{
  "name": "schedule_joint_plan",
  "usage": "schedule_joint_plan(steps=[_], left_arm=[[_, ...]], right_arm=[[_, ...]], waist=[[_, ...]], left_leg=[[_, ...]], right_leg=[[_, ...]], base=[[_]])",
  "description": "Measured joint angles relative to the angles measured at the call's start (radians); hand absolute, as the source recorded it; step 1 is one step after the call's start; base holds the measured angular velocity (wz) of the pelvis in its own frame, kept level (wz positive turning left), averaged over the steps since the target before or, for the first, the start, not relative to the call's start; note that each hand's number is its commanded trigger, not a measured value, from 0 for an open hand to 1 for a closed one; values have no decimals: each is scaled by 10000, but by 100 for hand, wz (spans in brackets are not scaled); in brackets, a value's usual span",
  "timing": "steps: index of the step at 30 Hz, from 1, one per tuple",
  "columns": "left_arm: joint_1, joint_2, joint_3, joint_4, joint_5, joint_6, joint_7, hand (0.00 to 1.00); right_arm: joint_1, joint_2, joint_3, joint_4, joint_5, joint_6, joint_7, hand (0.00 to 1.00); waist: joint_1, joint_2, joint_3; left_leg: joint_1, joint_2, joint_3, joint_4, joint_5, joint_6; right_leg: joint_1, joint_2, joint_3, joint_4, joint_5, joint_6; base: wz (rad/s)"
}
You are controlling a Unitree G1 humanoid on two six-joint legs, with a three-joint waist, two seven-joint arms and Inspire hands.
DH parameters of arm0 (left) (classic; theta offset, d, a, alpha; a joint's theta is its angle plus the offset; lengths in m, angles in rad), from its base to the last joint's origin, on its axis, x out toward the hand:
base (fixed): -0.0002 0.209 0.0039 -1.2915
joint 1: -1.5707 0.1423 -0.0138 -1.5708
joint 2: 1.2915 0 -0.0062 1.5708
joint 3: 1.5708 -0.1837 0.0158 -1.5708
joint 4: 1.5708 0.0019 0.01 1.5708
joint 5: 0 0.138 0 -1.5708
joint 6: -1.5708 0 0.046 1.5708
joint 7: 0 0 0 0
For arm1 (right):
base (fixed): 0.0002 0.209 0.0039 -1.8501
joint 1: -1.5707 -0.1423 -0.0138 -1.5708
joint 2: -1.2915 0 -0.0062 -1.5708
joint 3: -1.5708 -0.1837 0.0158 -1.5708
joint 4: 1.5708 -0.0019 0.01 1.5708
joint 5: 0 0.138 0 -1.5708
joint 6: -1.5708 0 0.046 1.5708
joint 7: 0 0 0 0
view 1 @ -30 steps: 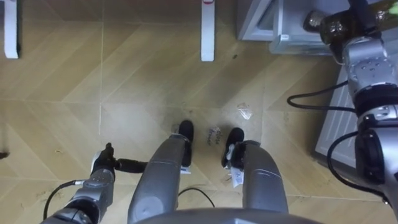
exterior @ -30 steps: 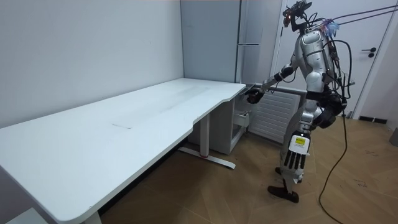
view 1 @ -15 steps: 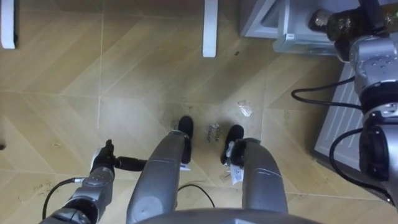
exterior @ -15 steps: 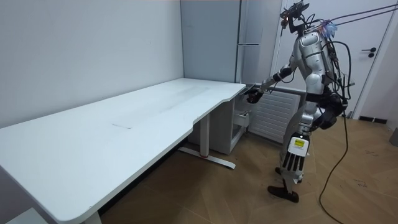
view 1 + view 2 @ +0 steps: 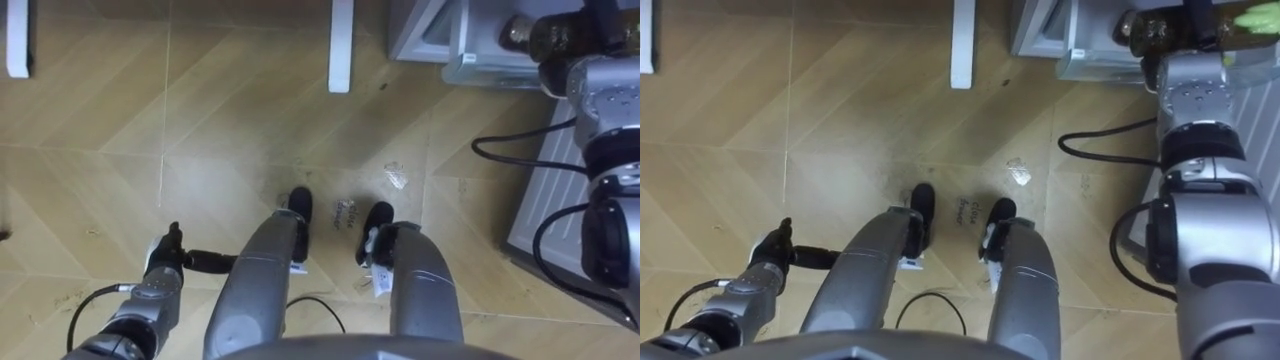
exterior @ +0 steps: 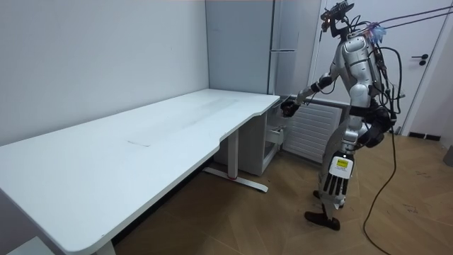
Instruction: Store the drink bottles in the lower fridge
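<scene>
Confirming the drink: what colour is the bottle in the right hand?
The bottle is dark brown; clearest in the right eye view.

Open floor (image 5: 200,120) from 9 to 11 o'clock. At 12 a counter leg (image 5: 341,45), at 1 the fridge (image 5: 422,30); ribbed white panel (image 5: 537,195) walls off 3 o'clock.

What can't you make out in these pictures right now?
- Bottle: left eye view, partly covered by the right robot hand and cut by the right edge; contents unreadable.
- Lower compartment of the fridge: room view, mostly screened by the desk; the eye views cut it at the top edge.
- Floor scrap: left eye view, too small to identify.
</scene>
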Motion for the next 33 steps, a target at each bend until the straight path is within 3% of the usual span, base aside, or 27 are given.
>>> schedule_joint_plan(steps=[19,20,33], left_arm=[[7,4,58,10,-9,0,-304,0],[9,8,58,10,-10,-5,-395,0],[147,161,49,13,-114,-82,-425,0]], right_arm=[[1,-21,-216,45,-16,-7,46,100],[0,-21,-216,45,-17,-7,45,0],[7,-21,-190,87,151,-6,85,0]], waist=[[-1,0,0],[-1,0,0],[59,-2,0]], left_leg=[[62,15,25,-12,0,0],[63,15,27,-10,0,0],[92,17,37,54,1,1]], right_leg=[[61,5,-3,-11,1,-3],[61,6,1,-10,2,-3],[63,-2,9,15,-1,-12]], base=[[0],[0],[0]])
